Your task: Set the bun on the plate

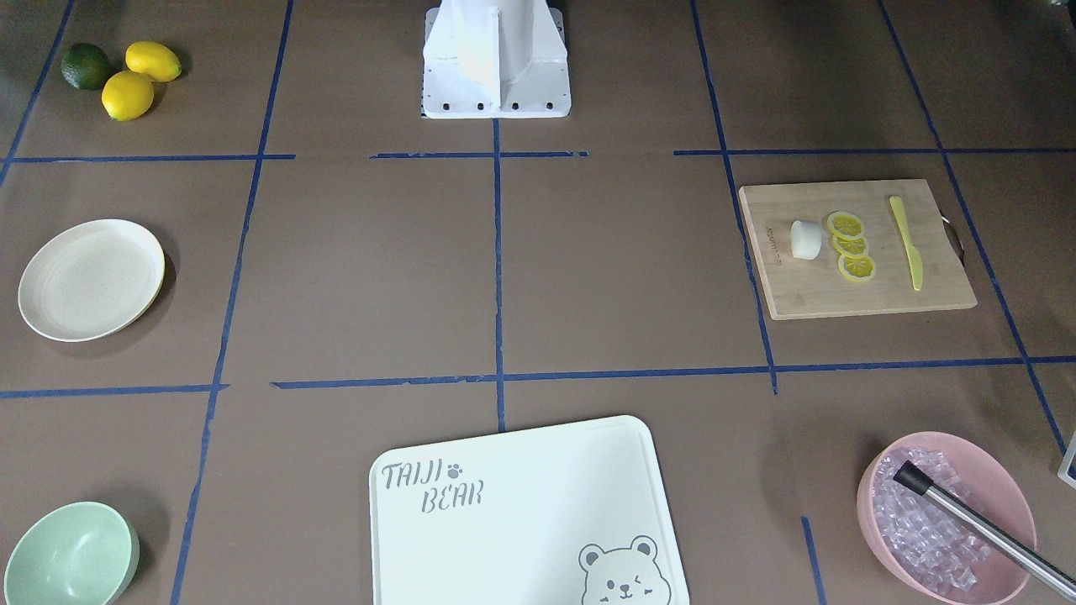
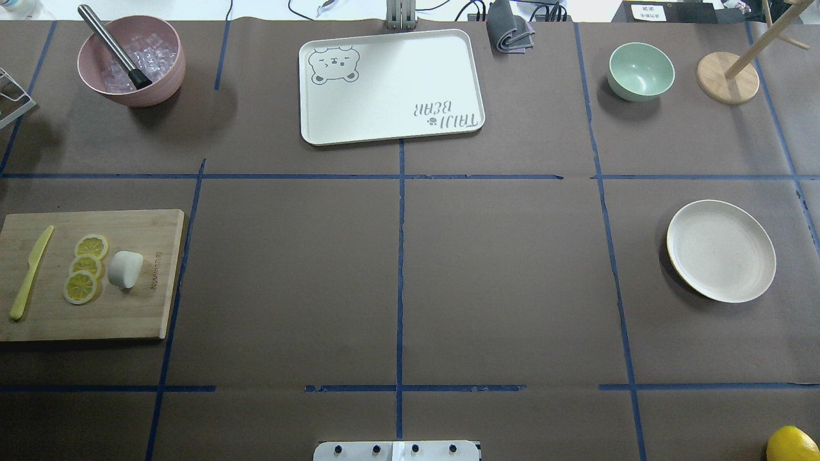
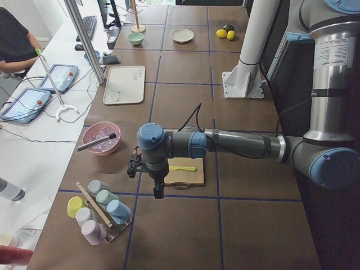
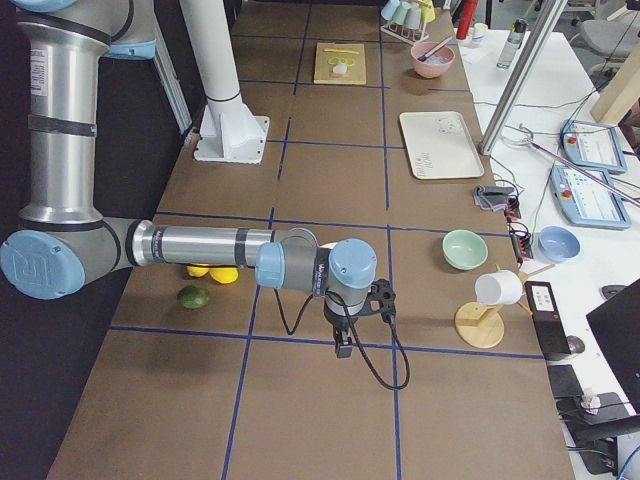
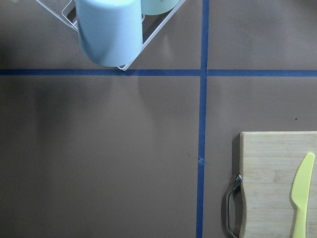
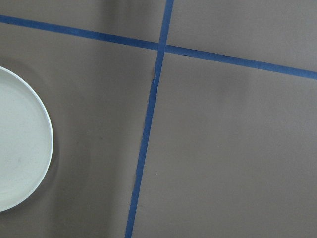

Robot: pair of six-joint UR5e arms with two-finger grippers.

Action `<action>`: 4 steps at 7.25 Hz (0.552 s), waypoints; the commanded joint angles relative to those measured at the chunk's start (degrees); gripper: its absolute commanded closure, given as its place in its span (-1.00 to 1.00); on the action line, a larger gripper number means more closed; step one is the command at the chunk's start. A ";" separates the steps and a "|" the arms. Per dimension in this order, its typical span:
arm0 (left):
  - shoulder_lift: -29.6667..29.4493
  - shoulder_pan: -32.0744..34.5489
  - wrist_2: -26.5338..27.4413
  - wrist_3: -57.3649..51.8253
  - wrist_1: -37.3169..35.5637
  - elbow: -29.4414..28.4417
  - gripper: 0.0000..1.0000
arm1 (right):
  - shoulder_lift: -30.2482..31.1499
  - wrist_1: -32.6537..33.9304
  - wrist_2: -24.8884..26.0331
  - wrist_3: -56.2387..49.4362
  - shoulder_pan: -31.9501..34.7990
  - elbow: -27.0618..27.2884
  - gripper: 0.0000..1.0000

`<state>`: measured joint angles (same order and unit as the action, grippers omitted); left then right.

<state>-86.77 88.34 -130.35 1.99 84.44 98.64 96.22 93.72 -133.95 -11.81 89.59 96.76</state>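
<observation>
The small white bun (image 2: 125, 269) lies on a wooden cutting board (image 2: 90, 320) at the table's left, beside three lemon slices (image 2: 85, 267); the front view shows the bun (image 1: 805, 240) too. The round cream plate (image 2: 721, 250) sits bare at the right, also seen as the plate (image 1: 91, 280) and at the right wrist view's left edge, plate (image 6: 20, 163). My left gripper (image 3: 158, 188) hangs over the table off the board's outer end. My right gripper (image 4: 342, 345) hangs beyond the plate's side. Both show only in side views, so I cannot tell if they are open or shut.
A yellow knife (image 2: 29, 272) lies on the board. A white bear-printed board (image 2: 391, 86), a pink bowl of ice (image 2: 131, 61), a mint-green bowl (image 2: 640, 70), a wooden stand (image 2: 727, 77), a cup rack (image 3: 98, 211) and lemons (image 1: 139, 80) ring the table.
</observation>
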 commanded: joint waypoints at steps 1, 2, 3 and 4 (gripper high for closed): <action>0.28 -0.01 -1.82 0.03 0.11 -0.02 -1.00 | -0.50 -0.12 -1.75 4.39 -3.96 0.27 -0.99; 0.28 -0.01 -1.92 -0.05 0.11 0.06 -1.00 | -0.51 -4.73 -2.01 11.65 -7.29 0.01 -0.99; 0.20 -0.01 -1.92 -0.23 0.20 0.06 -1.00 | -0.16 -12.52 -2.10 22.78 -9.94 -1.65 -0.98; 0.28 -0.01 -1.84 -0.32 1.24 -0.02 -1.00 | -0.16 -17.99 -2.02 31.07 -12.40 -2.62 -0.97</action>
<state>-86.53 88.33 -132.18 1.81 84.84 98.68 95.96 83.00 -135.94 8.27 80.45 95.46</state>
